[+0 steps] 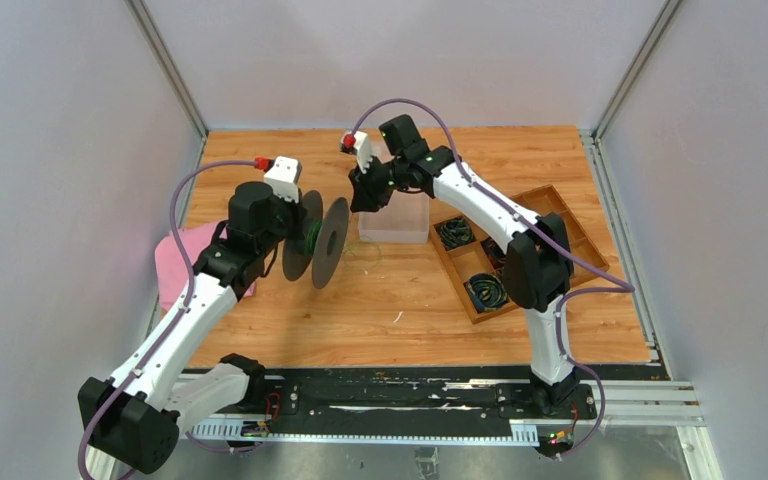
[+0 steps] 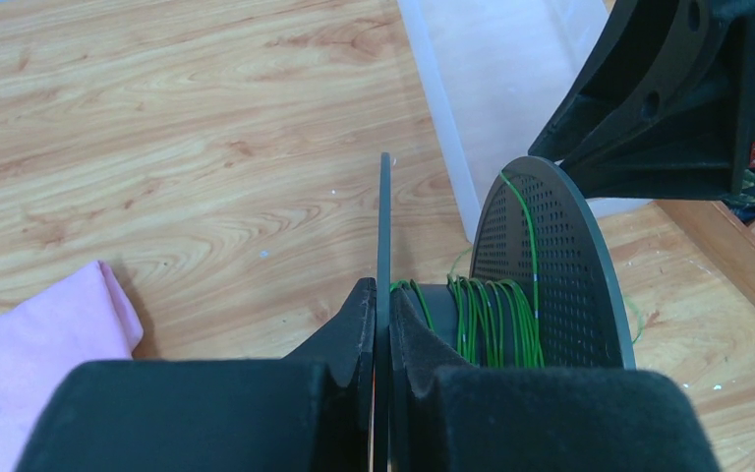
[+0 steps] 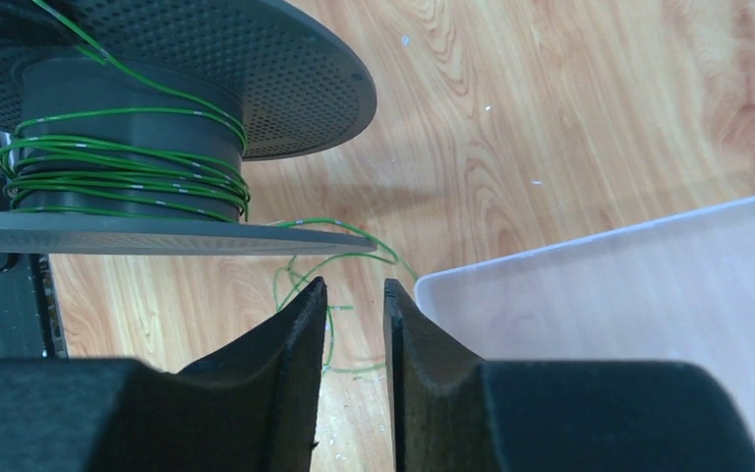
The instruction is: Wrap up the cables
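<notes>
A pink cloth (image 1: 185, 262) lies at the left edge of the wooden table (image 1: 400, 295), partly under the left arm. Just right of it, the left gripper (image 2: 382, 300) has its jaws pressed together on the thin rim of one flange of a dark grey spool (image 1: 332, 240), pinching it edge-on and holding the spool off the table with its axle level. The cables (image 2: 487, 320), thin green wire, are wound in loose turns around the spool's hub between the two perforated flanges; one strand climbs across the inner face of the far flange, and a few slack loops trail down onto the table under the spool. Next comes the right gripper (image 3: 354, 285), close beside the far flange, its jaws parted by a narrow gap with nothing pinched between them; the slack green loops lie on the table below that gap. A clear plastic box (image 1: 395, 222) stands directly under and behind this gripper. Farther right sits a wooden tray (image 1: 548, 205) whose compartments hold dark coiled bundles (image 1: 487, 290).
</notes>
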### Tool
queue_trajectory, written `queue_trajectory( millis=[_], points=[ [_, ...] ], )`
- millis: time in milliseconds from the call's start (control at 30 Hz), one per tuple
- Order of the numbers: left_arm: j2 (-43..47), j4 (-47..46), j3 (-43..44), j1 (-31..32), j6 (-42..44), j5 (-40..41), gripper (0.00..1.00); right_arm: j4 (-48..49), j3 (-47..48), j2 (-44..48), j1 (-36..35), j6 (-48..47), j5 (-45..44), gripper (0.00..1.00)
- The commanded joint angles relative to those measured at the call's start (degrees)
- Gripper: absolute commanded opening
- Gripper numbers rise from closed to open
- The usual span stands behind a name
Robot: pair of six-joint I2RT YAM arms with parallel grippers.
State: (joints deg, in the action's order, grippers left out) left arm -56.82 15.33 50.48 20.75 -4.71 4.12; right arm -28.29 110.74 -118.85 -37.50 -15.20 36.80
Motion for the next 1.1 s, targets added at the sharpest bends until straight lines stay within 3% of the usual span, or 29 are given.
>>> queue_trajectory(
  millis=[0, 300, 667, 1067],
  points=[
    [1.26, -2.31, 3.12, 0.03, -0.99, 0.12, 0.00, 0.48, -2.65, 1.61, 1.45, 2.84, 2.32, 0.30],
    [1.40, -1.32, 4.09, -0.66, -2.03, -0.44, 0.00, 6.17, -13.79, 7.30, 2.95, 9.48, 4.16, 0.52],
    [1.01, -1.18, 4.28, -1.59, -3.07, -1.56, 0.00, 9.47, -21.28, 10.48, 2.80, 7.91, 7.13, 0.54],
    [1.26, -1.10, 4.45, -2.29, -3.64, -2.49, 0.00, 5.47, -19.92, 8.04, 2.68, 1.59, -1.33, 0.53]
  ],
)
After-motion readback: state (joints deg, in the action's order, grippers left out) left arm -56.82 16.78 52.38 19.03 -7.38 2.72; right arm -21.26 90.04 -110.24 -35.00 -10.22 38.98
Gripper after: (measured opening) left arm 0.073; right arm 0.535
